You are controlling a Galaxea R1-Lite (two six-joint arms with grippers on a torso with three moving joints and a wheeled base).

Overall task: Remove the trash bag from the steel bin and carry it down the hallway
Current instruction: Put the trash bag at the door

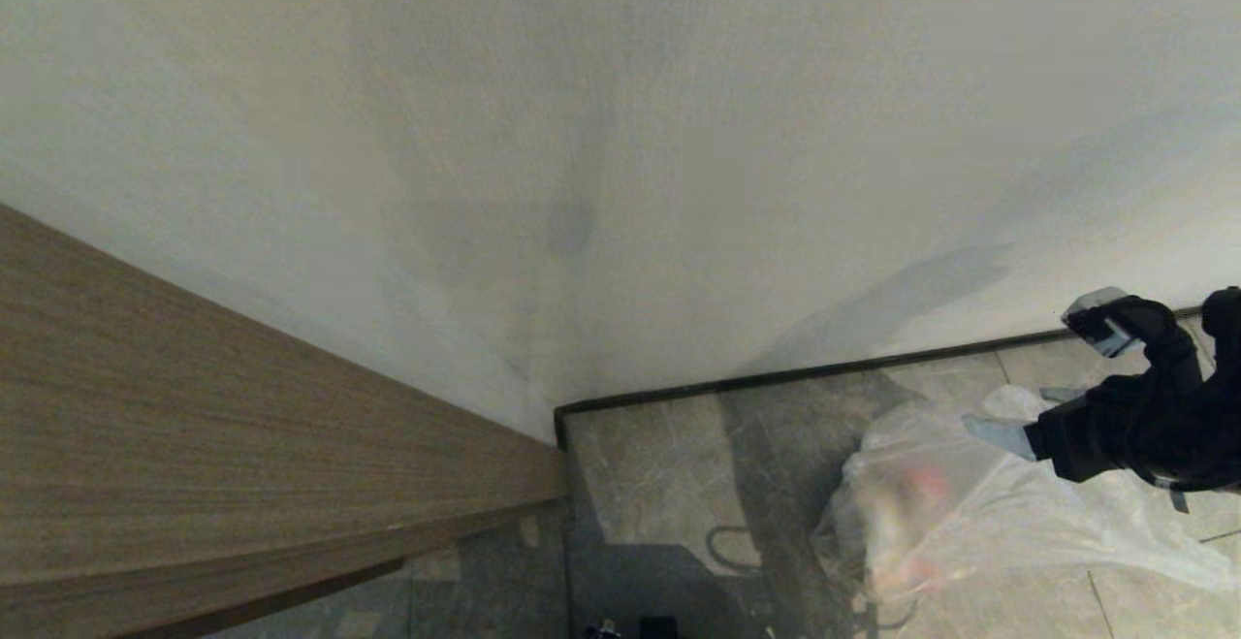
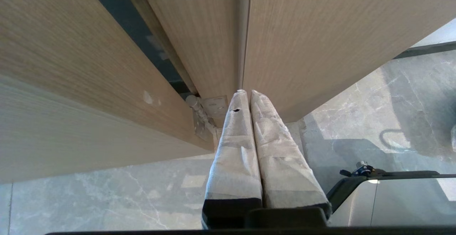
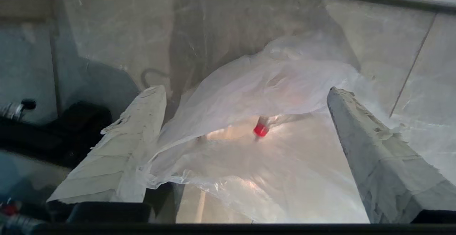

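The trash bag [image 1: 931,513] lies slumped on the grey marbled tiles of the hallway floor [image 1: 659,464], close to the wall. It is thin clear plastic, and a small red-capped bottle [image 3: 260,129] shows through it. My right gripper [image 1: 1008,408] hangs just above the bag with its taped fingers spread wide, so it is open. In the right wrist view the bag [image 3: 270,85] fills the space beneath the right gripper [image 3: 245,90], and a loose fold of plastic rests against one finger [image 3: 117,156]. The steel bin is out of view. My left gripper [image 2: 245,93] is shut and parked beside a wood panel.
A white wall [image 1: 620,135] with black skirting [image 1: 776,374] stands straight ahead. A wood-grain door or panel [image 1: 194,426] closes the left side, with a hinge [image 2: 205,113] near the left gripper. Part of my base [image 2: 392,199] shows low in the left wrist view.
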